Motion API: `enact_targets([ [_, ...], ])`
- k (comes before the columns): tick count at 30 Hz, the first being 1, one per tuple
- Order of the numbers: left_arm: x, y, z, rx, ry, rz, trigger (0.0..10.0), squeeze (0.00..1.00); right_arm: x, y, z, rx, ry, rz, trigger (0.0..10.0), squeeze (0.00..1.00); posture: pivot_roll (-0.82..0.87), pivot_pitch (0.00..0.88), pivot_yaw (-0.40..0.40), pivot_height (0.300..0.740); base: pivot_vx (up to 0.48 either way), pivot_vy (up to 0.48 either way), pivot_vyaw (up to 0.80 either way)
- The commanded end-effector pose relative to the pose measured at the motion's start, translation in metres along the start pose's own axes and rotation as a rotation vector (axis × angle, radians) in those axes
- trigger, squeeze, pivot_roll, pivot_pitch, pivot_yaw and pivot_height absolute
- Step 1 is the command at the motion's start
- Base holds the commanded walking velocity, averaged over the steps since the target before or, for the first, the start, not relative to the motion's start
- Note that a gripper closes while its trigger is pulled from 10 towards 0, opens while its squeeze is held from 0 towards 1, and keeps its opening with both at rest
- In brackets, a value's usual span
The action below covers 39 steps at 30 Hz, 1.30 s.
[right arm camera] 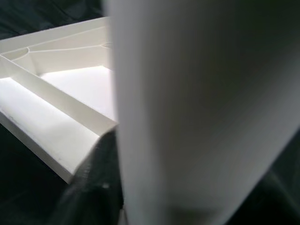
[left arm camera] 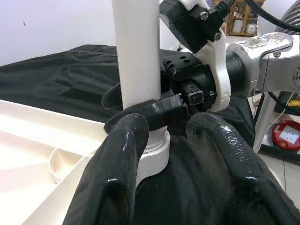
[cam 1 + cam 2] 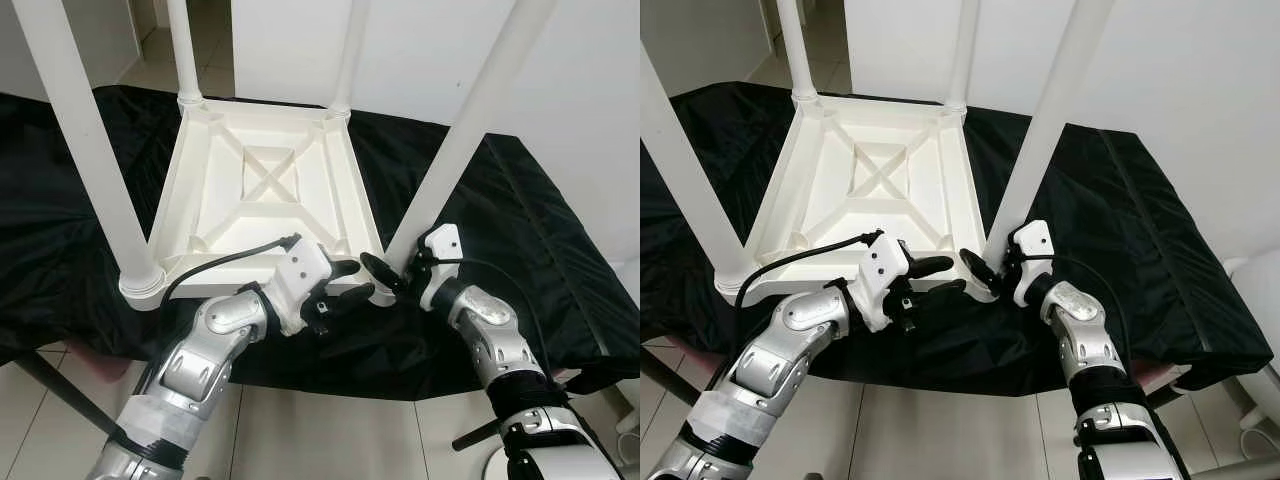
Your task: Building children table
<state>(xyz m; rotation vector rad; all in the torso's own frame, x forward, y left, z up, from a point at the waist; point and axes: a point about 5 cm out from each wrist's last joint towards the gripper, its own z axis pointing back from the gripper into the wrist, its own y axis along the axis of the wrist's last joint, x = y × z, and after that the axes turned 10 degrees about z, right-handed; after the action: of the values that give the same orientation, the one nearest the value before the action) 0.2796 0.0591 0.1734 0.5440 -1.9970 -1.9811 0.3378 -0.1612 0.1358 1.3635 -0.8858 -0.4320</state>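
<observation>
The left hand hangs open at the near edge of the upturned white table, holding nothing, while the right hand closes its fingers around the base of the near-right leg. The plastic looks light, stiff and slick — best gripped low, by the socket. It lies on a surface under black cloth, against white walls.
</observation>
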Motion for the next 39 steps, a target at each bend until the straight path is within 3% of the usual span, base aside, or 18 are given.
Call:
enact_targets([
  [1,0.003,0.001,0.001,0.001,-0.007,0.004,10.0,0.0,-0.001,-0.004,0.001,-0.013,0.044,-0.018,0.0,0.0,0.05,0.057,-0.122,0.74,0.0,0.0,0.0],
  [6,0.004,0.0,0.004,-0.006,-0.003,0.005,10.0,0.0,-0.002,-0.007,0.002,-0.015,0.065,-0.029,0.0,0.0,0.06,0.063,-0.123,0.74,0.0,0.0,0.0],
  [7,0.005,-0.001,0.005,-0.008,-0.005,0.007,10.0,0.0,-0.001,-0.009,0.003,-0.017,0.043,-0.037,0.4,0.0,0.06,0.068,-0.127,0.74,0.0,0.0,0.0],
  [8,0.006,-0.002,0.006,-0.009,-0.006,0.01,10.0,0.0,-0.001,-0.009,0.004,-0.012,0.027,-0.052,10.0,0.0,0.06,0.068,-0.127,0.74,0.0,0.0,0.0],
  [15,0.009,-0.003,0.006,-0.01,0.001,0.024,10.0,0.0,-0.004,-0.003,0.003,0.021,-0.09,-0.065,10.0,0.0,0.05,0.073,-0.134,0.74,0.0,0.0,0.0],
  [17,0.011,-0.005,0.006,-0.012,0.001,0.028,10.0,0.0,-0.005,-0.001,0.001,-0.009,-0.193,-0.045,10.0,0.0,0.05,0.074,-0.135,0.74,0.0,0.0,0.0],
  [20,0.012,-0.005,0.006,-0.013,0.002,0.03,10.0,0.0,-0.006,-0.001,0.0,-0.022,-0.238,-0.05,10.0,0.0,0.05,0.074,-0.134,0.74,0.0,0.0,0.0],
  [23,0.012,-0.007,0.009,-0.02,0.009,0.033,10.0,0.0,-0.019,-0.001,-0.001,-0.06,-0.476,-0.093,10.0,0.0,0.05,0.066,-0.137,0.74,0.0,0.0,0.0],
  [24,0.012,-0.007,0.009,-0.02,0.009,0.033,10.0,0.0,-0.019,-0.001,-0.001,-0.06,-0.476,-0.093,10.0,0.0,0.05,0.066,-0.137,0.74,0.0,0.0,0.0],
  [28,0.006,-0.007,0.011,-0.025,0.042,0.027,10.0,0.0,-0.045,-0.004,-0.005,-0.103,-0.663,-0.139,10.0,0.0,0.07,0.061,-0.147,0.74,0.0,0.0,0.0],
  [31,0.005,-0.006,0.011,-0.024,0.051,0.019,10.0,0.0,-0.053,-0.004,-0.007,-0.117,-0.723,-0.146,10.0,0.0,0.08,0.06,-0.151,0.74,0.0,0.0,0.0],
  [34,0.002,-0.005,0.013,-0.023,0.063,0.015,10.0,0.0,-0.065,-0.001,-0.017,-0.109,-0.679,-0.169,10.0,0.0,0.08,0.057,-0.152,0.74,0.0,0.0,0.0],
  [39,0.0,-0.006,0.018,-0.028,0.08,0.022,10.0,0.0,-0.064,0.006,-0.021,-0.069,-0.64,-0.192,10.0,0.02,0.06,0.04,-0.136,0.74,0.0,0.0,0.0],
])
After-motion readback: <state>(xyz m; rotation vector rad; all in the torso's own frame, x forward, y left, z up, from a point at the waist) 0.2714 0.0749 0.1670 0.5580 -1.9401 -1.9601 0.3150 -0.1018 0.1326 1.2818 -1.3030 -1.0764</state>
